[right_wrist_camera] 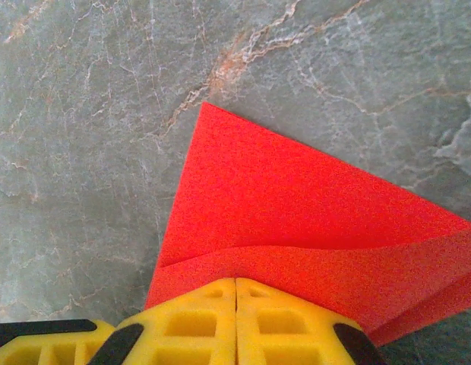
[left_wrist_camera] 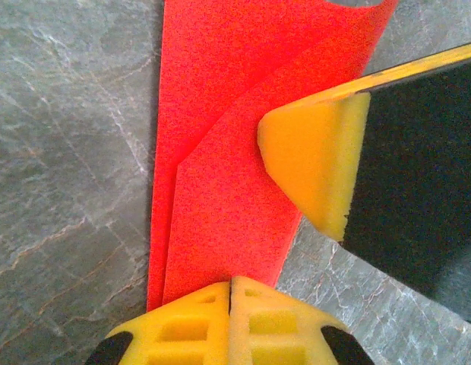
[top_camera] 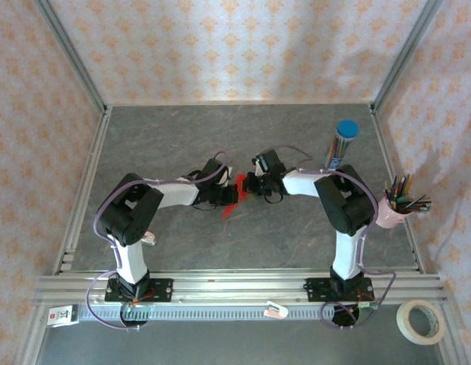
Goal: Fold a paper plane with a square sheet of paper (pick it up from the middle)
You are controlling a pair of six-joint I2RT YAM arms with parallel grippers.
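– Where is our thin bright red sheet of paper (left_wrist_camera: pixel 220 114)?
– It is in the middle of the grey stone-look bench (top_camera: pixel 296 144), right between our two arms. We cannot tell if it lies on the bench or hangs just over it.
– Is it flat?
– No. We see a slanted crease in it, with one layer over another, and one corner sticks out as a point. We think we are partway to a plane, not done.
– Why do our left fingers (left_wrist_camera: pixel 231 296) pinch it?
– They are shut tight on one end of the paper, with no gap between them. We think they hold that end so the paper cannot slide.
– And our right fingers (right_wrist_camera: pixel 235 293)?
– They are shut too, and the paper runs in between their tips. They come at it from the other side, near our left fingers.
– Why two holds?
– Paper is floppy. With one hold it would droop or turn. With two, we guess we can keep the crease straight for the next flap.
– What could go wrong?
– If we pull too hard, it may tear.
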